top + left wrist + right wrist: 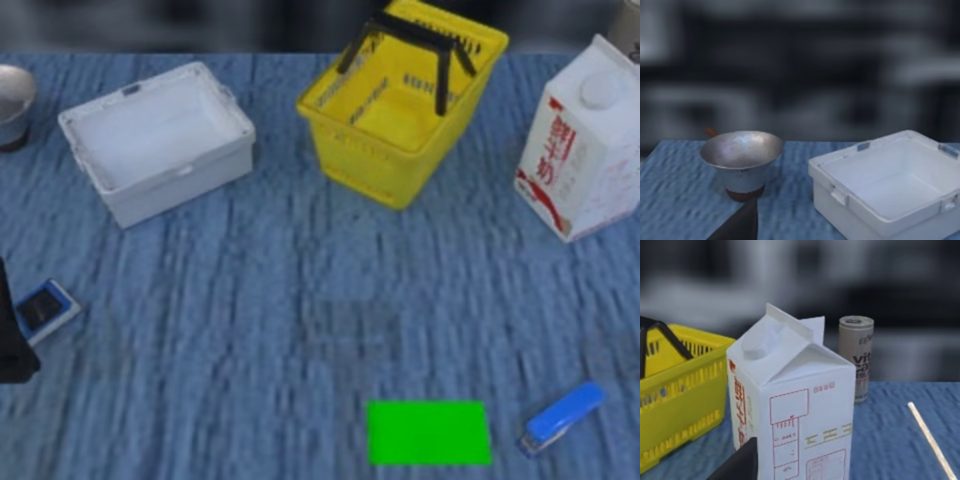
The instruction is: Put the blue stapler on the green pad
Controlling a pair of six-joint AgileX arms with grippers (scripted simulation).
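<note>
While both arms sit parked, I cannot tell how either hand stands.
Near the surface's front edge, the blue stapler (562, 417) lies just right of the green pad (429, 432), apart from it; open cloth lies around both.

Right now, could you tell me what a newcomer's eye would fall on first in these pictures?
Probably the bright yellow plastic basket with black handles at the table's far middle, flanked by the empty white plastic box on its left and the white milk carton with red print on its right. Near the front edge, the flat bright green pad lies with the small blue stapler just to its right, apart from it.
</note>
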